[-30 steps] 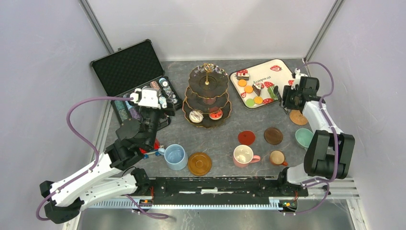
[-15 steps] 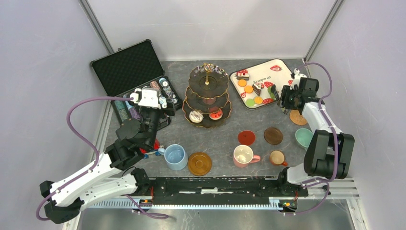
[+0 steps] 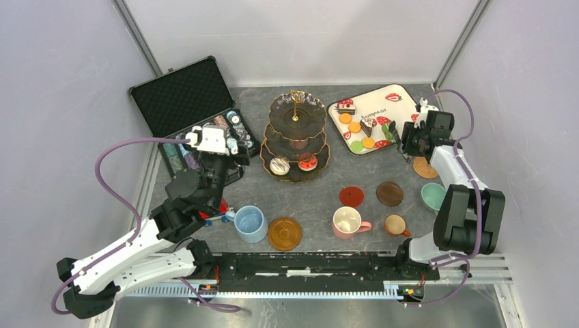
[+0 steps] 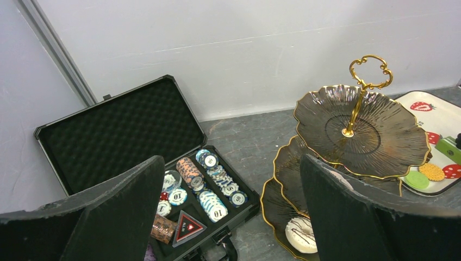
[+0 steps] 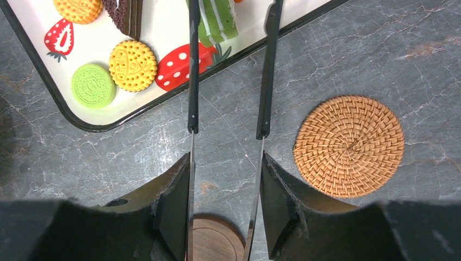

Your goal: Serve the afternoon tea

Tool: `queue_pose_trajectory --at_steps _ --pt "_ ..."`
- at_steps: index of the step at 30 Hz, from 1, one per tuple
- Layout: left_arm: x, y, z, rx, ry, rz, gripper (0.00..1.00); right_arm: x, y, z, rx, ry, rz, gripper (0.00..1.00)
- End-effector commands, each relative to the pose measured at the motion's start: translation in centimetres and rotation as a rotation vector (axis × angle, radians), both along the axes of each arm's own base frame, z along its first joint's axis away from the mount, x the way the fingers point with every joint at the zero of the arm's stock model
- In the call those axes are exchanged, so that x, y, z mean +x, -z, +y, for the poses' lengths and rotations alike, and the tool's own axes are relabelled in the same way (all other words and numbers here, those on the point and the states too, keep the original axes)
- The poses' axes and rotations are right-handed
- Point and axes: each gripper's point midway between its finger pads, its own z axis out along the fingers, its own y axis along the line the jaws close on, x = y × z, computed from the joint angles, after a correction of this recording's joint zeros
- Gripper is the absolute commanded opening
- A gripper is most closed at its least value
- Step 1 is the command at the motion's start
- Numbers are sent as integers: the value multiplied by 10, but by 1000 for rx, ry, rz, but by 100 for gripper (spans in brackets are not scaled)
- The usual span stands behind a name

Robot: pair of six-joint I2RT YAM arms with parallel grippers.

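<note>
At the far left corner of the table lies the open case [image 3: 205, 123] of chips, and the left gripper [image 4: 231, 163] hovers near it with its fingers spread wide and nothing between them. The stand [image 3: 295, 137] is at the middle of the far edge, with a donut [image 3: 279, 165] on its lowest tier. A blue mug [image 3: 250, 223] and a pink mug [image 3: 348, 221] wait along the near edge. The tray [image 5: 157, 27] of sweets sits at the far right corner, and the right gripper [image 5: 224, 163] is poised over its near rim. Its fingers are clamped on a pair of tongs [image 5: 191, 81], whose thin arms reach out on either side of the green cake slice [image 5: 217, 16] on the tray. The left arm runs just beside the slice and the right arm stands a little off it. The tips run out of view, so contact cannot be told. The slice is probably a light, stiff toy with smooth sides, so little squeeze should be needed. It may still twist or slip between such narrow arms. The safest hold looks to be across its two long flat sides, near the middle, not at the pointed end. A woven coaster [image 5: 349, 145] lies on the table right of the tongs.
</note>
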Motion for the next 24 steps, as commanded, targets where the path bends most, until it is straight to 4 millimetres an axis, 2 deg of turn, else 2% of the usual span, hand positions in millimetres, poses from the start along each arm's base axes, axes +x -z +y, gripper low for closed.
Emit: queue_pose_trajectory --at_steps 1,17,20,24 --pt "-2 -11 2 -63 3 -19 100 5 -1 1 -26 -4 -18 49" --pt "-1 -11 1 -61 8 -17 100 -3 13 28 -53 -66 24 49" --pt "-1 -9 0 -58 7 -14 100 -1 3 28 -60 -67 5 49" --pt "0 -9 -1 -55 8 -13 100 7 -23 23 -88 -48 -50 52"
